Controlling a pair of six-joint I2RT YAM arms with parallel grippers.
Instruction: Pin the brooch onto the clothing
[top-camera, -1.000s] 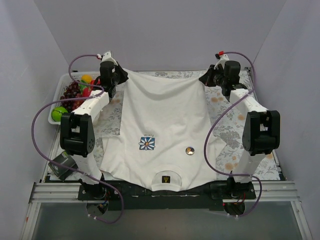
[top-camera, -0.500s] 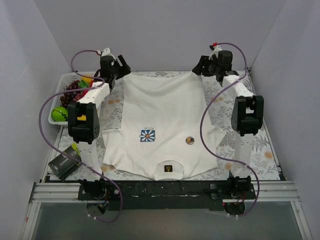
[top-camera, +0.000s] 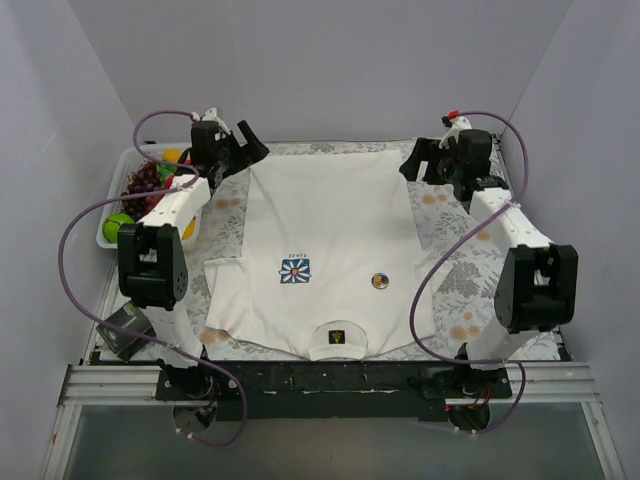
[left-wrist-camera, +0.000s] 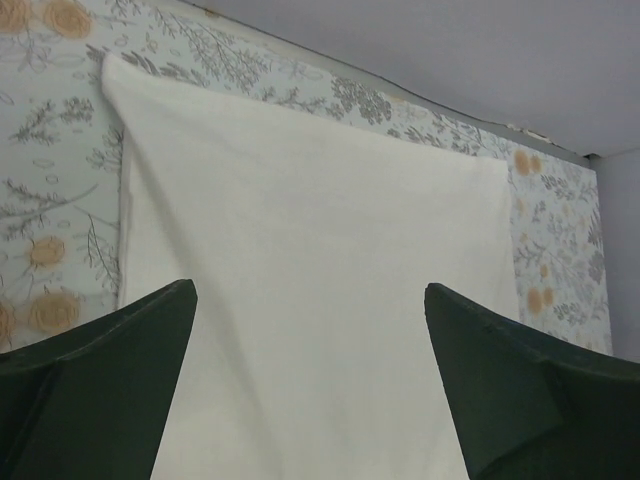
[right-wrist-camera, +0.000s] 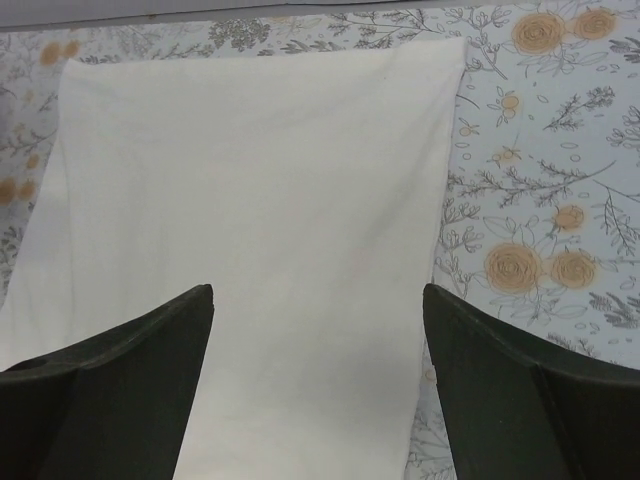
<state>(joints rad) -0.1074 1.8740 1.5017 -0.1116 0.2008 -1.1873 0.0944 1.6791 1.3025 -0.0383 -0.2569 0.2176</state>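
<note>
2 grippers: my left gripper (top-camera: 250, 148), my right gripper (top-camera: 410, 160). Between them 1 T-shirt (top-camera: 330, 215) with 1 brooch (top-camera: 380, 282), 1 flower print (top-camera: 294, 270), 1 neck label (top-camera: 334, 337). Outside my left gripper 1 tray (top-camera: 102, 238): 1 grape bunch (top-camera: 143, 182), 1 green fruit (top-camera: 119, 226), the rest too hidden to count. 1 dark packet (top-camera: 125, 330).

Brooch (top-camera: 380, 282) on flat white T-shirt (top-camera: 330, 215), right of flower print (top-camera: 294, 271)

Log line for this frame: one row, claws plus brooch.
left claw: open, near far hem corner | right claw: open, near other far corner | T-shirt: flat, collar toward near edge | brooch: on chest, ungripped
</note>
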